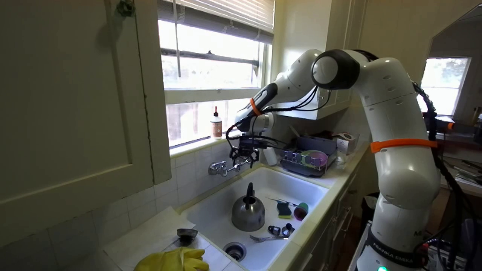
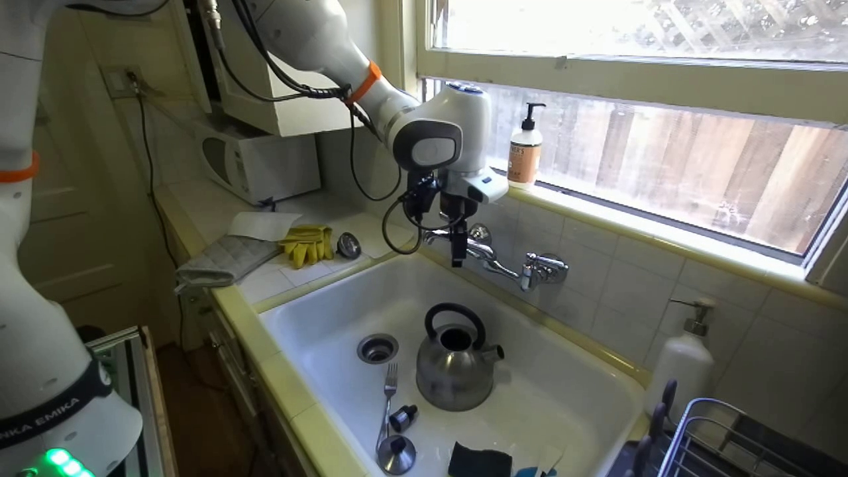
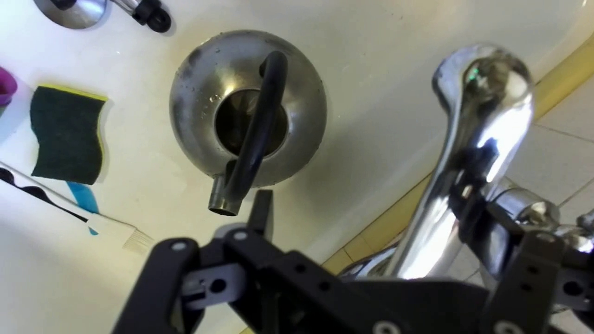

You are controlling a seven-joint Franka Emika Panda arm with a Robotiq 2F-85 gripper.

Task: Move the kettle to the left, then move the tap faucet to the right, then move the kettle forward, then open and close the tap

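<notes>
Kettle [image 1: 248,216], in an exterior view, is seen upright in the sink [image 1: 211,218], with the drain [image 1: 235,251] at its seven o'clock and a sponge [image 1: 284,210] at three.

In an exterior view the tap [image 2: 483,252] is found at the kettle's one o'clock, with the gripper [image 2: 458,262] poised just by it; contact cannot be told.

In the wrist view the fingers [image 3: 263,211] are spread wide with nothing gripped, and the tap's spout [image 3: 492,106], at the kettle's three o'clock, is seen in the gap between them. Hard, slippery chrome is to be expected there — better pushed sideways near the free end than pinched. The kettle should be light unless filled, which cannot be made out — it is best lifted by the black handle [image 3: 260,125], slanted from one to seven o'clock, as its smooth body may slip.
</notes>
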